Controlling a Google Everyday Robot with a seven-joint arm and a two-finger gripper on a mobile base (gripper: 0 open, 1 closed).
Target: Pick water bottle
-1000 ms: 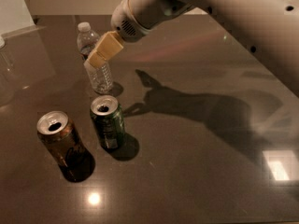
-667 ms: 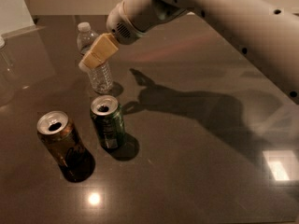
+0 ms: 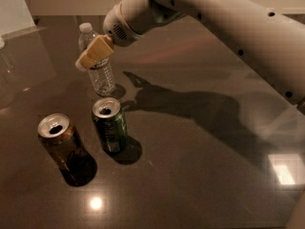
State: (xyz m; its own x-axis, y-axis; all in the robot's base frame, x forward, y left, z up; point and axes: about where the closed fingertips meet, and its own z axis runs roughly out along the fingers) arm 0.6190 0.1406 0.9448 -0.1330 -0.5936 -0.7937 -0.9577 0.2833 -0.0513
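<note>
The water bottle (image 3: 100, 75) is a small clear ribbed bottle with a white cap and a light label band. It stands upright at the back left of the dark table (image 3: 200, 166). My gripper (image 3: 91, 55) with tan fingers is right at the bottle, in front of its upper half and label. The white arm reaches in from the upper right. The gripper covers part of the bottle's label.
A green can (image 3: 110, 124), opened, stands just in front of the bottle. A brown can (image 3: 63, 146), opened, stands to its left. A clear glass object (image 3: 5, 75) shows at the far left edge.
My gripper has moved left and a little down, closer around the bottle's upper half. The bottle and cans have not moved.
</note>
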